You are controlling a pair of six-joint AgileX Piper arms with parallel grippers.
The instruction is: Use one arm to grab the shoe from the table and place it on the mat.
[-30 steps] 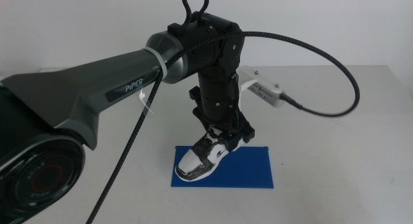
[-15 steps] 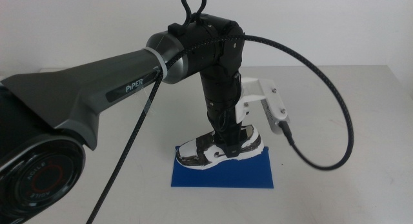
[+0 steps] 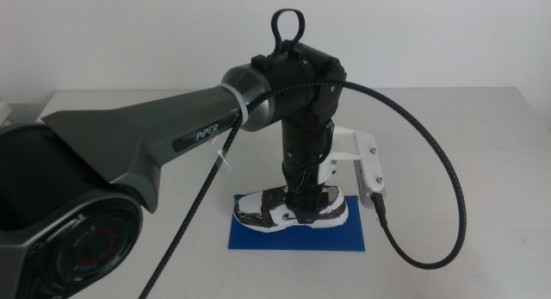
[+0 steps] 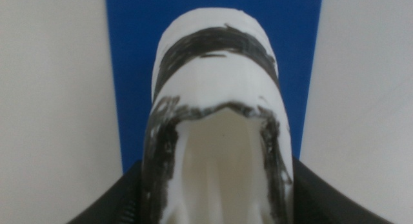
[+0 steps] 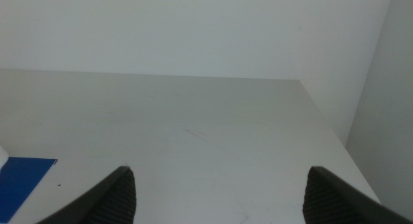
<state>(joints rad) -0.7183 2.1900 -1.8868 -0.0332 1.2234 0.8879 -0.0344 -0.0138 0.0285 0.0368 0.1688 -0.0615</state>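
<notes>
The left arm (image 3: 172, 148) reaches in over the table (image 3: 465, 127) and bends straight down, its thick black cable (image 3: 430, 178) looping out to the side and its white bracket (image 3: 357, 157) sticking out beside the wrist. The left gripper (image 3: 303, 206) stands directly above the mat (image 3: 297, 236) and is closed on the shoe (image 3: 288, 210) — its dark jaws come down over the collar, one on either side of the ankle opening. In the left wrist view the two jaws hug the sides of the shoe (image 4: 216, 121) at the rim of its white opening, and the shoe's black-banded toe points away from the gripper along the mat (image 4: 132, 69), blue showing on both sides of it and ahead of the toe.

Below the gripper the shoe lies level, its white sole down on the blue sheet; whether the sole fully touches the mat cannot be told. It sits lengthwise along the mat's far edge, with bare blue on the nearer side of the gripper.

The right gripper (image 5: 219, 192) waits off to the side with its jaws spread wide and nothing between them — beyond it lies bare table (image 5: 193, 121), with only a corner of the mat (image 5: 19, 179) showing beside one jaw.
</notes>
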